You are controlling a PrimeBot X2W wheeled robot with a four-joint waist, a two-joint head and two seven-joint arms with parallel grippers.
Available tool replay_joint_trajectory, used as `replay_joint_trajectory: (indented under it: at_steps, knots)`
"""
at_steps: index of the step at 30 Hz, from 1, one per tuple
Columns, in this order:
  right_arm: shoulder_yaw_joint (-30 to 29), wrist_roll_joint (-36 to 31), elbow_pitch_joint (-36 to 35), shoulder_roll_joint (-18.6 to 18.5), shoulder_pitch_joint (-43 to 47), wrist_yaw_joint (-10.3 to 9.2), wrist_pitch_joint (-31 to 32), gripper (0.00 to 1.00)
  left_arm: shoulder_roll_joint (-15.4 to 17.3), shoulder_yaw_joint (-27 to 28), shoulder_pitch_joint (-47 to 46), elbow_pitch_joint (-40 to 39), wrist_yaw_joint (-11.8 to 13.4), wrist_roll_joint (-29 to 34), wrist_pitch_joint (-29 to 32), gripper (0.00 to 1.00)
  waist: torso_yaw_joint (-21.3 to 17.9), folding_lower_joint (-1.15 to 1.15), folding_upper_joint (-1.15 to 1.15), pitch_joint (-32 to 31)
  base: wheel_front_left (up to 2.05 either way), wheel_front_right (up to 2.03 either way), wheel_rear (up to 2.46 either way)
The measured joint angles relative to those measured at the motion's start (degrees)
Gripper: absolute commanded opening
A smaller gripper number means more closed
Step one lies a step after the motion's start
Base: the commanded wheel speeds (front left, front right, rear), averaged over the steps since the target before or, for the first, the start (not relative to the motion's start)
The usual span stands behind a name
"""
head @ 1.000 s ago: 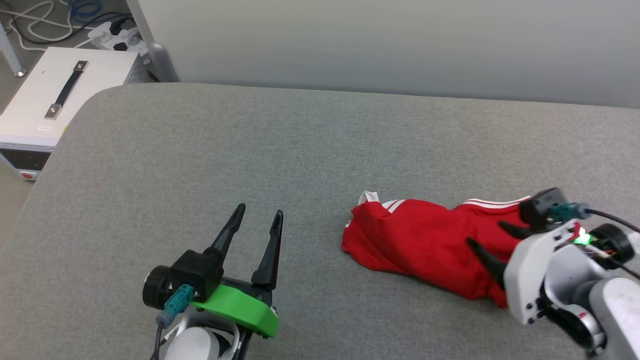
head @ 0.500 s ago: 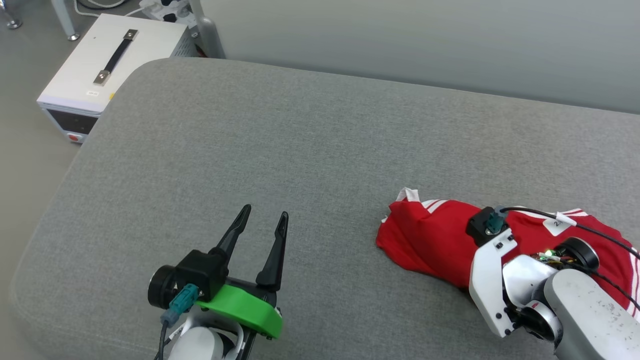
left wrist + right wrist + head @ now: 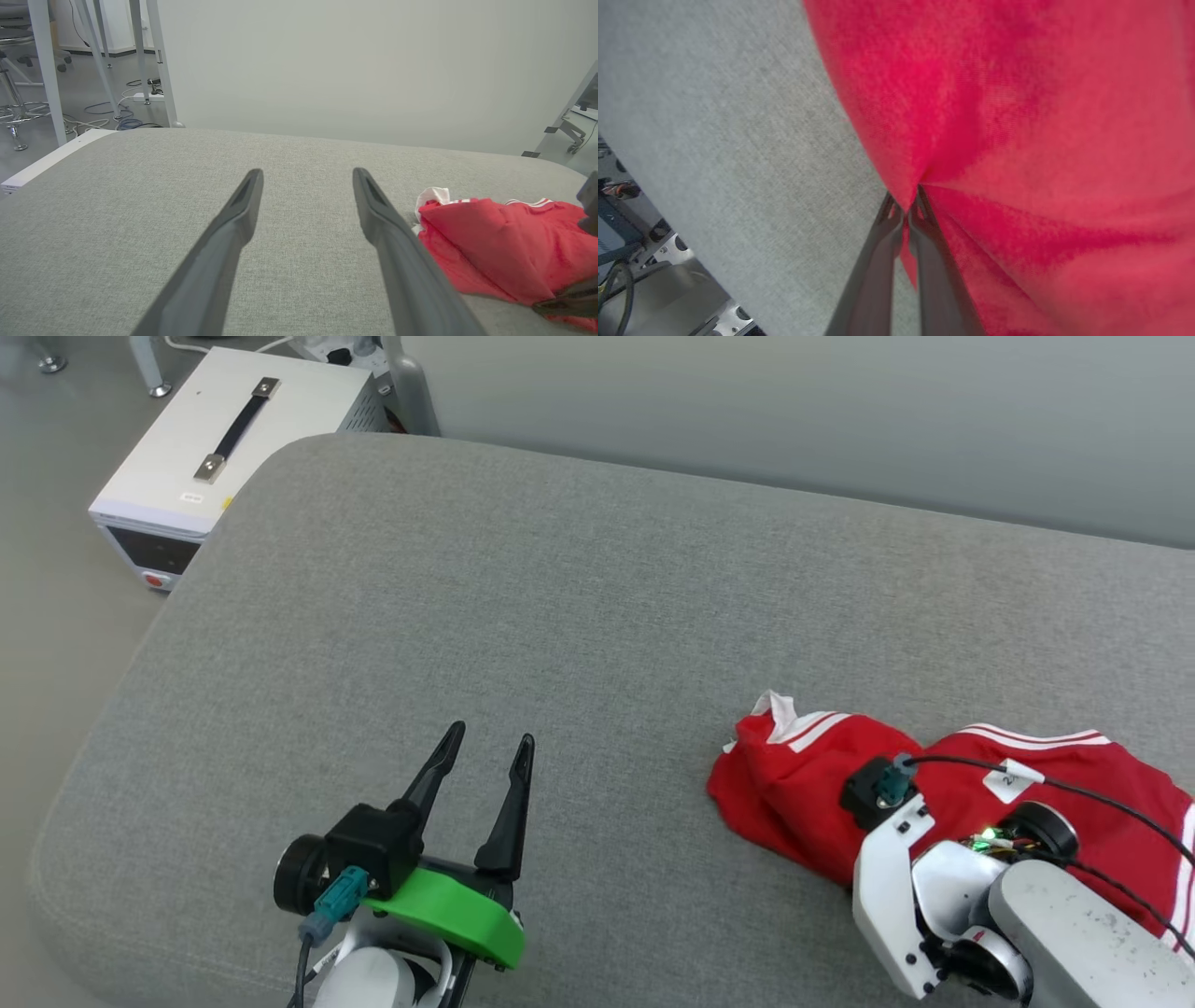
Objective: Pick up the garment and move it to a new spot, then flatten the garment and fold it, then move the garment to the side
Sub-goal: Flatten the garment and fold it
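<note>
The right gripper (image 3: 903, 210) has its two dark fingers pressed together on a pinch of red cloth at the edge of the garment (image 3: 1017, 116), and creases fan out across the fabric from the fingertips. In the head view that arm's pale wrist lies over the near side of the garment (image 3: 803, 784), hiding the fingers beneath it. A black cable (image 3: 1074, 789) with a small white label runs across the cloth behind the wrist.

The garment is a crumpled red heap on the right part of the grey cushion (image 3: 560, 616), close to its front edge. A scrap of white sticks up at the heap's far left end, and thin white stripes run along its far edge (the print side cannot be made out).

The left gripper (image 3: 491, 735) has its fingers spread wide with nothing between them. It sits over the bare cushion at the lower left, pointing toward the far wall (image 3: 794, 411), well apart from the garment. From the left wrist view the garment (image 3: 495, 242) lies just right of the right-hand finger (image 3: 397, 242); this gripper does not touch the cushion.

Beyond the cushion's far left corner, a white box (image 3: 233, 439) with a black strap handle stands on the floor
</note>
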Motion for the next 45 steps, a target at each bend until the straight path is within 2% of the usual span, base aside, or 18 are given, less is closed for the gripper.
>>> replay_joint_trajectory:
  at_steps: [8, 9, 14, 15, 16, 21, 22, 27, 32, 34, 38, 41, 45]
  knots:
    - [4.53, 6.59, -10.15, -3.33, 1.33, 0.05, -0.13, 0.0, 0.04, -0.14, 0.17, 0.11, 0.0, 0.0, 0.0, 1.0, -2.45, 0.0, 0.0, -2.39, 0.0, 0.0, 0.0]
    - [6.66, 6.94, -10.1, -3.65, 2.98, 0.05, 0.03, 0.0, 0.05, -0.45, 0.24, 0.12, 0.0, 0.0, 0.0, 1.0, -3.02, 0.0, 0.0, -2.97, 0.0, 0.0, 0.0]
    - [9.26, 7.14, -7.26, -3.1, 4.21, 0.07, -1.33, 0.0, 0.2, -0.6, 0.32, 0.22, 0.0, 0.0, 0.0, 1.0, -3.23, 0.0, 0.0, -3.1, 0.0, 0.0, 0.0]
    - [9.24, 7.09, -6.72, -2.91, 4.2, 0.05, -2.26, 0.65, 0.25, -0.56, 0.32, 0.22, 0.0, 0.0, 0.0, 1.0, -3.32, 0.0, 0.0, -3.09, 0.0, 0.0, 0.0]
    - [9.13, 6.89, -6.41, -2.75, 4.2, 0.07, -3.35, 1.0, 0.29, -0.48, 0.32, 0.22, 0.0, 0.0, 0.0, 1.0, -3.43, 0.0, 0.0, -3.07, 0.0, 0.0, 0.0]
    - [6.68, 7.26, -6.65, -1.99, 4.17, 0.07, -6.93, 1.0, 0.33, 0.34, 0.36, 0.19, 0.0, 0.0, 0.0, 1.0, -4.48, 0.0, 0.0, -3.14, 0.0, 0.0, 0.0]
    - [2.14, 8.51, -9.01, -1.98, 4.22, 0.07, -9.11, 1.0, 0.32, 0.71, 0.41, 0.18, 0.0, 0.0, -0.01, 1.0, -5.49, 0.0, 0.0, -3.34, 0.0, 0.0, 0.0]
    - [-8.43, 9.02, -14.41, -2.12, 6.12, 0.07, -13.39, 1.0, 0.32, 1.67, 0.83, -0.02, 0.0, -0.13, -0.01, 1.0, -7.46, 0.0, 0.0, -3.86, 0.0, 0.0, 0.0]
    - [-20.08, 4.24, -17.44, -0.41, 9.42, 0.07, -20.78, 1.0, 0.31, 2.29, 0.87, -0.51, 0.0, -1.56, -0.01, 1.0, -9.49, 0.0, 0.0, -4.33, 0.0, 0.0, 0.0]
    - [-24.26, 0.89, -17.92, 1.48, 11.11, 0.07, -25.22, 1.0, 0.26, 2.41, 0.86, -0.79, 0.0, -2.44, 0.0, 1.0, -10.31, 0.0, 0.0, -4.33, 0.0, 0.0, 0.0]
    - [-32.54, -9.23, -17.15, 7.56, 14.02, 0.07, -37.56, 1.0, 0.29, 2.27, 0.84, -0.88, 0.0, -2.8, 0.0, 1.0, -11.63, 0.0, 0.0, -4.01, 0.0, 0.0, 0.0]
    - [-35.74, -13.54, -15.75, 12.66, 16.7, 0.07, -44.19, 1.0, 0.32, 1.87, 0.83, -0.75, 0.0, -2.8, 0.0, 1.0, -12.36, 0.0, 0.0, -3.58, 0.0, 0.0, 0.0]
    - [-39.63, -16.85, -14.18, 18.12, 18.96, 0.07, -49.83, 1.0, 0.35, 1.9, 0.87, -0.49, 0.0, -3.13, 0.0, 1.0, -13.33, 0.0, 0.0, -3.25, 0.0, 0.0, 0.0]
